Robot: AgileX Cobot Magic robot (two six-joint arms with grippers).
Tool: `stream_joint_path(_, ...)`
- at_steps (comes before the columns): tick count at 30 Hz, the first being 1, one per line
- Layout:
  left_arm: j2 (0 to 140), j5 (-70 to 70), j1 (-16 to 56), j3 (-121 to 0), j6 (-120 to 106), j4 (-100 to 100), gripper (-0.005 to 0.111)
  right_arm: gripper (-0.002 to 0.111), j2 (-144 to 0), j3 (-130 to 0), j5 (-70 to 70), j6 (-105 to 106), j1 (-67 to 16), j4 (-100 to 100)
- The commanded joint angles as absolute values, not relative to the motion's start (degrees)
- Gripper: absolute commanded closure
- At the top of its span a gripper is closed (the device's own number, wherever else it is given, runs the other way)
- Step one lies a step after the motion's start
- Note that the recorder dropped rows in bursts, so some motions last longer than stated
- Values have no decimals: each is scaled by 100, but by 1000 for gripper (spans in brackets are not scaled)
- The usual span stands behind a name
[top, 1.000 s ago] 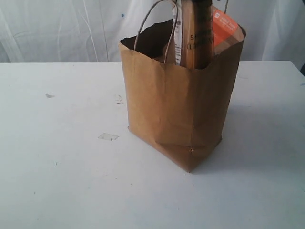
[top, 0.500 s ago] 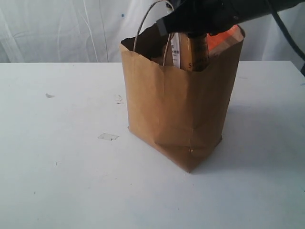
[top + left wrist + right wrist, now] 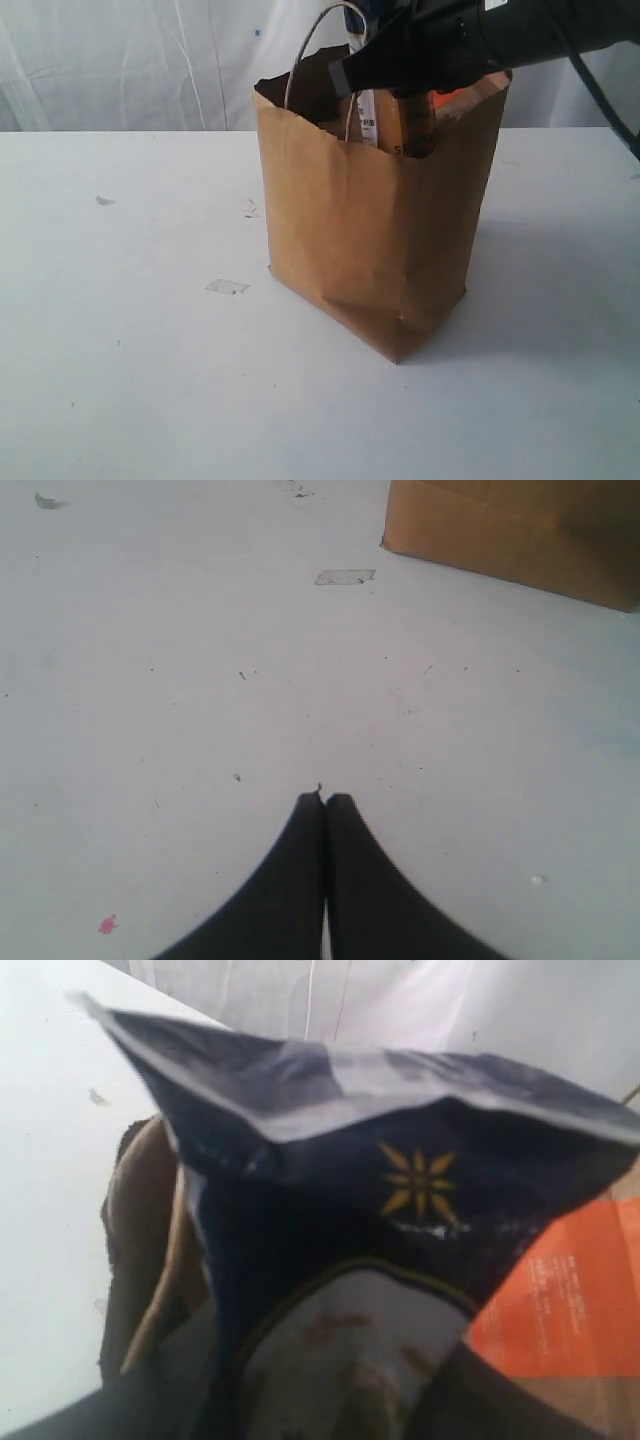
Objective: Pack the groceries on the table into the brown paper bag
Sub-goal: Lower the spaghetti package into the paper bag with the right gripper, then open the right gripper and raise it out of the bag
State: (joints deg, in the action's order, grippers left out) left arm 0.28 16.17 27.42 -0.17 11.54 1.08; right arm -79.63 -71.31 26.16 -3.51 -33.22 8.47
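The brown paper bag (image 3: 370, 240) stands upright on the white table (image 3: 130, 330), right of centre. My right gripper (image 3: 405, 85) is over its open mouth, shut on the long spaghetti packet (image 3: 405, 125), which stands upright inside. The right wrist view is filled by the packet's dark blue top (image 3: 400, 1190) with a gold star, my right gripper (image 3: 340, 1400) dark below it. The brown orange-labelled pouch (image 3: 450, 98) (image 3: 570, 1300) leans in the bag behind the packet. My left gripper (image 3: 325, 800) is shut and empty above bare table (image 3: 200, 680), with the bag's base (image 3: 520, 535) beyond it. The other groceries are hidden.
A scrap of clear tape (image 3: 227, 287) (image 3: 344, 577) lies on the table left of the bag. A twisted handle loop (image 3: 310, 50) rises above the ragged rim. The right arm's black cable (image 3: 600, 90) hangs at the right. A white curtain (image 3: 120, 60) closes the back.
The right arm has come down over the bag, and the spaghetti packet has sunk deeper inside. The orange pouch is now mostly covered by the arm. The bag stays put.
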Motion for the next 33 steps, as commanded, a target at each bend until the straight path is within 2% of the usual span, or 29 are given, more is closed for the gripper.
stream_joint_path(1, 0, 1619, 2731, 0, 1152, 65, 107, 108, -7959, -6974, 3114, -349, -3317, 918)
stream_joint_path(13, 0, 1619, 2731, 0, 1152, 65, 107, 107, -7948, -6763, 2751, -333, -3190, 1116)
stream_joint_path(15, 0, 1619, 2731, 0, 1152, 65, 107, 100, -7948, -6763, 2700, -333, -3190, 1116)
stream_joint_path(17, 0, 1619, 2731, 0, 1152, 65, 107, 87, -7937, -6777, 2626, -333, -3190, 1116)
stream_joint_path(19, 0, 1619, 2731, 0, 1152, 65, 107, 68, -7937, -6850, 2597, -333, -3190, 1116)
stream_joint_path(22, 0, 1619, 2731, 0, 1152, 65, 107, 45, -7937, -6945, 2574, -333, -3190, 1154)
stream_joint_path(24, 0, 1619, 2731, 0, 1152, 65, 107, 41, -7937, -6983, 2539, -333, -3190, 1165)
stream_joint_path(33, 0, 1619, 2731, 0, 1152, 65, 107, 42, -7911, -7021, 2597, -333, -3190, 1165)
